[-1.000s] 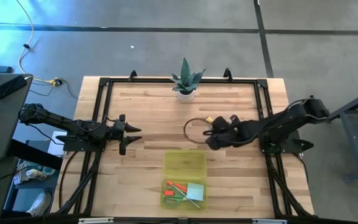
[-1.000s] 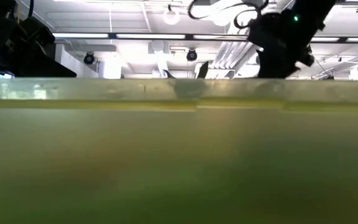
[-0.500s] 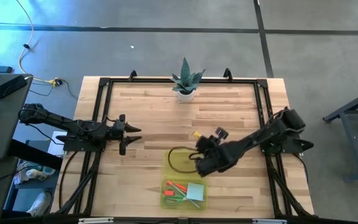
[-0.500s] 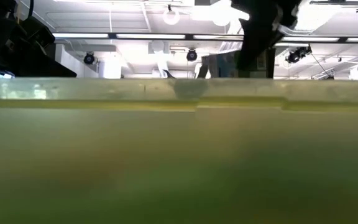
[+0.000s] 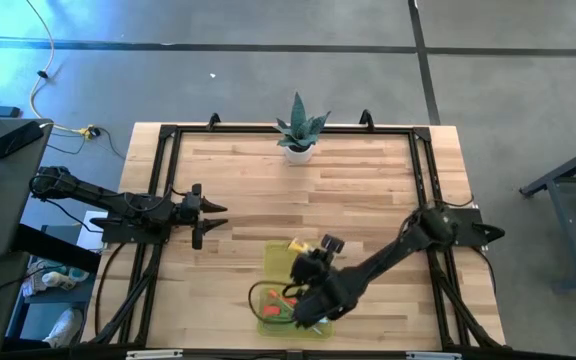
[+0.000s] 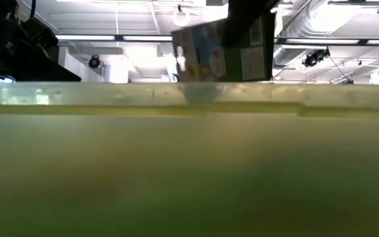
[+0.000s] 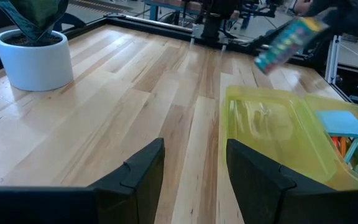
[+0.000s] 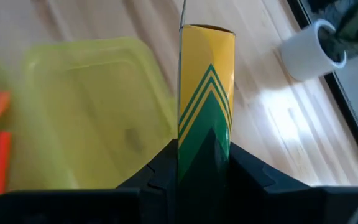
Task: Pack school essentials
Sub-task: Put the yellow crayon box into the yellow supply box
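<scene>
Filling the bottom of the low view was the blurred yellow-green wall of the plastic case [image 6: 189, 171], and above its rim showed the printed side of the crayon box [image 6: 222, 56], a face the high view hid under the arm. From above, the case [image 5: 298, 262] lay at the table's 6 o'clock edge, its open half holding the green-handled scissors [image 5: 271, 322], the orange pencils [image 5: 280, 298] and the light-blue notepad [image 5: 315, 312]. The right gripper [image 5: 303, 270] hung over that case, its arm stretched low and long from the base at 3 o'clock toward 7 o'clock. Only the right wrist view showed the grasp plainly: the two dark fingers [image 8: 160, 168] pinched the green-and-yellow crayon box [image 8: 205, 93] by its broad faces, the box pointing straight out beyond them over the case lid. The left wrist view caught the same box [image 7: 288, 40] tilted in the air beyond the case, with the notepad [image 7: 344, 122] inside. The left gripper [image 5: 200, 215] waited at 9 o'clock, fingers spread apart and holding nothing. At 12 o'clock stood the potted plant [image 5: 298, 130] on the wooden table [image 5: 368, 170].
</scene>
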`<state>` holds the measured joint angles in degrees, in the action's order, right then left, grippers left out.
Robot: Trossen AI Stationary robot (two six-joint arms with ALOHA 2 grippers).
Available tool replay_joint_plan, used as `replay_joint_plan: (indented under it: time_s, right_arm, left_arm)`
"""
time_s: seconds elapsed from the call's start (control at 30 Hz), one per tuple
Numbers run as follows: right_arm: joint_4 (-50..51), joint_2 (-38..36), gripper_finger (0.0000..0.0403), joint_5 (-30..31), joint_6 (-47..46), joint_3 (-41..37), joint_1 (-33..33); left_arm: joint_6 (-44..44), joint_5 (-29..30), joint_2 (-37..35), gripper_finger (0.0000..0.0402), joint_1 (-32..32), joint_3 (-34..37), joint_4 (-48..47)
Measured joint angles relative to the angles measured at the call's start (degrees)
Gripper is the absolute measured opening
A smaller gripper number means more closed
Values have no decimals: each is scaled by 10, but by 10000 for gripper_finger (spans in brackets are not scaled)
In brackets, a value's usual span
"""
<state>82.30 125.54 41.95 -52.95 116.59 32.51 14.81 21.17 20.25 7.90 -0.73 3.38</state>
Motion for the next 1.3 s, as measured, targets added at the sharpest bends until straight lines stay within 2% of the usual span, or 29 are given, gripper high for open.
replay_joint_plan:
  time_s: [0.23,0.4,0.5,0.63,0.93,1.3]
  right_arm:
    - [44,82,89,1,44,126,35]
    - [60,127,89,23,103,184,62]
    - [41,132,89,49,134,174,79]
    - [10,132,89,50,158,160,96]
    - [-28,140,89,61,159,157,123]
    - [-44,176,89,71,158,157,126]
  left_arm:
    - [0,0,0,161,0,0,0]
    - [0,0,0,161,0,0,0]
    - [0,0,0,161,0,0,0]
    - [0,0,0,161,0,0,0]
    - [0,0,0,161,0,0,0]
    - [0,0,0,161,0,0,0]
